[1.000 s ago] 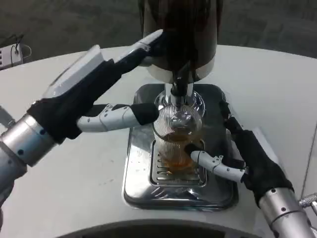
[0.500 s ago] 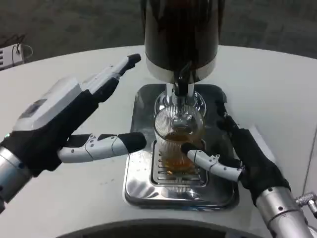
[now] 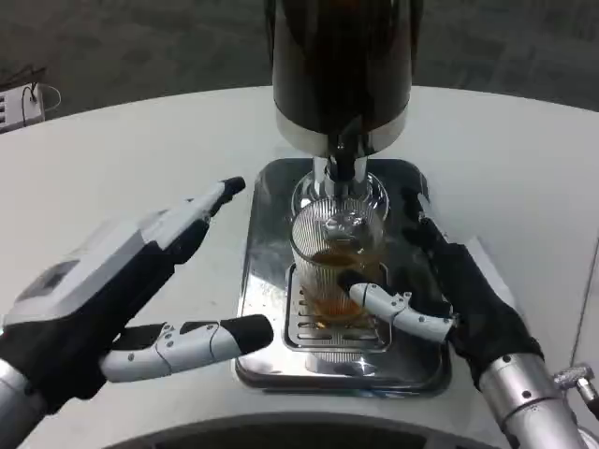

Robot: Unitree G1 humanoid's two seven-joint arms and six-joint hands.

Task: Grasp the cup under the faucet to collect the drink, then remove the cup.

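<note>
- Fingers (image 3: 388, 309) of the right hand (image 3: 449, 299) were spread open around the lower part of the cup (image 3: 337, 267), a white and black finger lying across its near side while the dark palm stood clear of it to the right.
- That cup, a clear ribbed glass, stood upright on the slotted grate of the drip tray (image 3: 267, 281), directly under the faucet (image 3: 343, 164), with amber drink filling roughly its lower half.
- Faucet and cup sat in line below the dark drink dispenser (image 3: 342, 61), whose silver band hung just above the spout at the far end of the tray.
- Left of the tray, the left hand (image 3: 122, 299) hovered with its fingers spread wide and nothing in them; one finger pointed toward the tray's far left corner and another reached toward its near left edge, both apart from the cup.
- Beneath everything lay the white table (image 3: 140, 168), and the shiny steel tray rested on it near the front edge.
- Far off at the left edge, a small white device with cables (image 3: 21, 101) sat beyond the table.
</note>
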